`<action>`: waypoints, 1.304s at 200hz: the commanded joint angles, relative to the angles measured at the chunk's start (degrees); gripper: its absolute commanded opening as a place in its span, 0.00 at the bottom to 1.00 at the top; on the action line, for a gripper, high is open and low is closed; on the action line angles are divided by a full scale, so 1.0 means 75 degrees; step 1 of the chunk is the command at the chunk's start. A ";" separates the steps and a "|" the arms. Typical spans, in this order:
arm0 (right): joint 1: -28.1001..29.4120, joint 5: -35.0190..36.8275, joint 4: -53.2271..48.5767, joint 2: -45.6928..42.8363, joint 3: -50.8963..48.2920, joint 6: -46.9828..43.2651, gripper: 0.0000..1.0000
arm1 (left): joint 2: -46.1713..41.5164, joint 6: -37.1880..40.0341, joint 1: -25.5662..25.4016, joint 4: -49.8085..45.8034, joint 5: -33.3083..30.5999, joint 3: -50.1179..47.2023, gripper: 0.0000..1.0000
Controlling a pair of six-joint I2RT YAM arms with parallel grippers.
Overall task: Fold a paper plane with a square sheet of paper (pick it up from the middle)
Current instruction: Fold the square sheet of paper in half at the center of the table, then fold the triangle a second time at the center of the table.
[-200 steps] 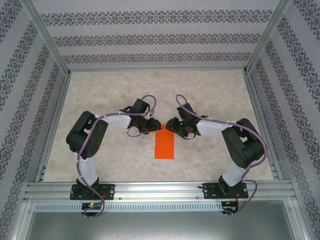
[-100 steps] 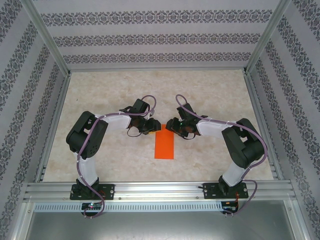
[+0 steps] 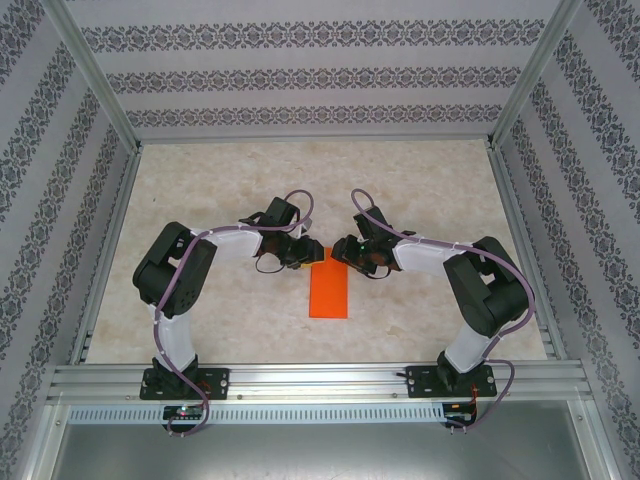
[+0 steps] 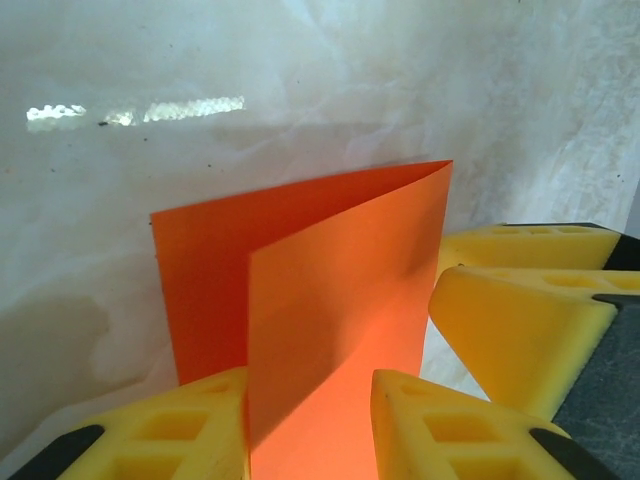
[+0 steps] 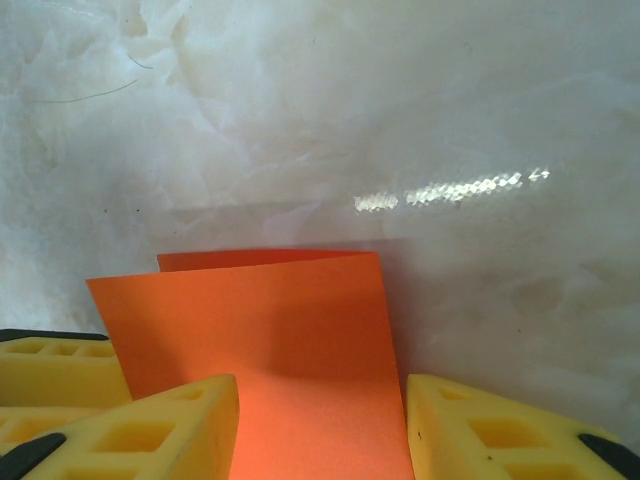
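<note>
The square sheet of paper is bright orange and lies folded in half as a narrow rectangle on the table, mid-way between the arms. Both grippers meet at its far end. My left gripper is open, its yellow fingers set either side of the paper. In the left wrist view the upper layer stands lifted along the left finger. My right gripper is open too, and the paper's upper layer slopes up between its fingers. No paper plane shape shows.
The pale marbled tabletop has free room all round the paper. Patterned walls with metal posts close in the back and sides. An aluminium rail runs along the near edge by the arm bases.
The left gripper has crept slightly right, toward the paper's far end, and its jaws have narrowed a little. The right arm and the paper stay where they were.
</note>
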 commanded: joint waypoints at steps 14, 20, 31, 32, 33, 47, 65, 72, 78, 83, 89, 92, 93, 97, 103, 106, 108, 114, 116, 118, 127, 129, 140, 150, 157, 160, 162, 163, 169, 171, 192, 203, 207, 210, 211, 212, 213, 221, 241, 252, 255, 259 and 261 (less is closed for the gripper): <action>0.0018 -0.0006 0.0131 -0.0033 -0.0039 0.0108 0.48 | 0.0016 -0.0162 0.0064 0.0487 0.0542 -0.0010 0.35; 0.0012 -0.0019 0.0194 -0.0100 -0.0048 0.0117 0.48 | 0.0017 -0.0181 0.0053 0.0511 0.0653 -0.0038 0.34; 0.0000 -0.0089 0.0293 -0.0257 -0.0084 0.0128 0.48 | 0.0015 -0.0141 0.0044 0.0493 0.0799 -0.0060 0.33; 0.0000 -0.0084 0.0293 -0.0272 -0.0084 0.0128 0.48 | 0.0016 -0.0145 0.0047 0.0485 0.0807 -0.0063 0.33; 0.0000 -0.0076 0.0282 -0.0291 -0.0084 0.0128 0.48 | 0.0017 -0.0141 0.0042 0.0481 0.0811 -0.0071 0.33; -0.0041 0.0108 0.0136 -0.0563 -0.0083 0.0097 0.50 | -0.0022 -0.0143 0.0038 0.0501 0.0830 -0.0171 0.29; -0.0155 0.0311 -0.0076 -0.0877 -0.0152 0.0031 0.52 | -0.0036 -0.0247 0.0037 0.0648 0.0835 -0.0251 0.24; -0.0203 0.0389 -0.0137 -0.0997 -0.0205 0.0020 0.52 | -0.0018 -0.0297 0.0036 0.0724 0.0826 -0.0248 0.20; -0.0240 0.0450 -0.0175 -0.1123 -0.0268 0.0002 0.52 | -0.0025 -0.0324 0.0034 0.0779 0.0833 -0.0239 0.19; -0.0258 0.0498 -0.0197 -0.1237 -0.0320 -0.0021 0.52 | -0.0032 -0.0336 0.0029 0.0812 0.0829 -0.0217 0.19; -0.0287 0.0551 -0.0203 -0.1383 -0.0398 -0.0052 0.52 | -0.0036 -0.0336 0.0038 0.0837 0.0825 -0.0188 0.17; -0.0292 0.0587 -0.0194 -0.1464 -0.0436 -0.0084 0.52 | -0.0044 -0.0329 0.0032 0.0834 0.0811 -0.0153 0.15; -0.0299 0.0599 -0.0190 -0.1491 -0.0447 -0.0089 0.52 | -0.0043 -0.0320 0.0035 0.0831 0.0813 -0.0139 0.15; -0.0305 0.0666 -0.0192 -0.1604 -0.0510 -0.0095 0.52 | -0.0048 -0.0299 0.0038 0.0804 0.0782 -0.0102 0.14; -0.0305 0.0795 -0.0182 -0.1804 -0.0599 -0.0118 0.52 | -0.0068 -0.0262 0.0034 0.0757 0.0725 -0.0054 0.13; -0.0295 0.0865 -0.0155 -0.1921 -0.0660 -0.0130 0.52 | -0.0065 -0.0246 0.0035 0.0724 0.0696 -0.0022 0.13; -0.0294 0.0910 -0.0129 -0.2005 -0.0703 -0.0139 0.52 | -0.0065 -0.0243 0.0028 0.0703 0.0662 0.0003 0.13; -0.0282 0.0971 0.0011 -0.2248 -0.0829 -0.0204 0.52 | -0.0087 -0.0202 0.0032 0.0628 0.0563 0.0052 0.12; -0.0273 0.0998 0.0059 -0.2339 -0.0880 -0.0228 0.53 | -0.0094 -0.0185 0.0037 0.0600 0.0541 0.0081 0.11; -0.0262 0.1007 0.0101 -0.2423 -0.0925 -0.0251 0.53 | -0.0096 -0.0169 0.0035 0.0566 0.0512 0.0105 0.10; -0.0235 0.1138 0.0211 -0.2831 -0.1069 -0.0370 0.54 | -0.0091 -0.0133 0.0055 0.0449 0.0415 0.0212 0.08; -0.0226 0.1165 0.0218 -0.2915 -0.1095 -0.0407 0.55 | -0.0089 -0.0133 0.0057 0.0432 0.0401 0.0229 0.08; -0.0171 0.1390 0.0196 -0.3354 -0.1181 -0.0693 0.56 | -0.0067 -0.0129 0.0098 0.0362 0.0344 0.0357 0.06; -0.0132 0.1662 0.0062 -0.3667 -0.1208 -0.0912 0.57 | 0.0000 -0.0055 0.0140 0.0227 0.0376 0.0546 0.03; -0.0113 0.1791 -0.0011 -0.3829 -0.1216 -0.1118 0.57 | 0.0077 0.0096 0.0163 -0.0027 0.0381 0.0750 0.02; -0.0091 0.1858 -0.0054 -0.3884 -0.1220 -0.1212 0.57 | 0.0111 0.0150 0.0169 -0.0137 0.0363 0.0831 0.02; -0.0084 0.1902 -0.0074 -0.3926 -0.1221 -0.1271 0.57 | 0.0128 0.0193 0.0185 -0.0207 0.0344 0.0885 0.02; -0.0077 0.1931 -0.0095 -0.3946 -0.1221 -0.1298 0.57 | 0.0131 0.0210 0.0188 -0.0234 0.0339 0.0907 0.02; -0.0032 0.2117 -0.0178 -0.4052 -0.1221 -0.1449 0.57 | 0.0178 0.0330 0.0191 -0.0413 0.0303 0.1028 0.02; -0.0011 0.2184 -0.0199 -0.4085 -0.1221 -0.1500 0.57 | 0.0198 0.0355 0.0199 -0.0455 0.0291 0.1069 0.02; 0.0274 0.2677 -0.0152 -0.4404 -0.1341 -0.2095 0.63 | 0.0340 0.0582 0.0220 -0.0771 0.0319 0.1350 0.02; 0.0480 0.2698 -0.0005 -0.4537 -0.1418 -0.2572 0.70 | 0.0438 0.0683 0.0222 -0.0917 0.0287 0.1441 0.03; 0.0556 0.2708 0.0037 -0.4564 -0.1450 -0.2757 0.70 | 0.0471 0.0720 0.0216 -0.0982 0.0290 0.1482 0.03; 0.0624 0.2712 0.0072 -0.4584 -0.1478 -0.2874 0.70 | 0.0500 0.0748 0.0219 -0.1033 0.0287 0.1509 0.03; 0.0646 0.2717 0.0089 -0.4597 -0.1484 -0.2914 0.70 | 0.0505 0.0757 0.0222 -0.1046 0.0287 0.1512 0.03; 0.0669 0.2719 0.0110 -0.4599 -0.1493 -0.2958 0.70 | 0.0507 0.0767 0.0224 -0.1058 0.0287 0.1526 0.03; 0.0697 0.2714 0.0132 -0.4605 -0.1509 -0.3003 0.70 | 0.0520 0.0778 0.0225 -0.1070 0.0281 0.1533 0.03; 0.0890 0.2673 0.0310 -0.4662 -0.1606 -0.3399 0.71 | 0.0554 0.0789 0.0226 -0.1133 0.0303 0.1571 0.03; 0.1488 0.2913 0.0635 -0.4738 -0.1830 -0.4120 0.70 | 0.0571 0.0691 0.0223 -0.1139 0.0273 0.1569 0.03; 0.1787 0.2973 0.0817 -0.4757 -0.1959 -0.4443 0.70 | 0.0576 0.0643 0.0225 -0.1193 0.0249 0.1582 0.03; 0.1881 0.2956 0.0855 -0.4761 -0.1989 -0.4539 0.70 | 0.0560 0.0626 0.0223 -0.1198 0.0252 0.1575 0.03; 0.1999 0.2928 0.0882 -0.4750 -0.2020 -0.4666 0.70 | 0.0541 0.0597 0.0225 -0.1179 0.0252 0.1564 0.04; 0.2038 0.2899 0.0890 -0.4752 -0.2027 -0.4730 0.69 | 0.0535 0.0577 0.0225 -0.1174 0.0240 0.1557 0.04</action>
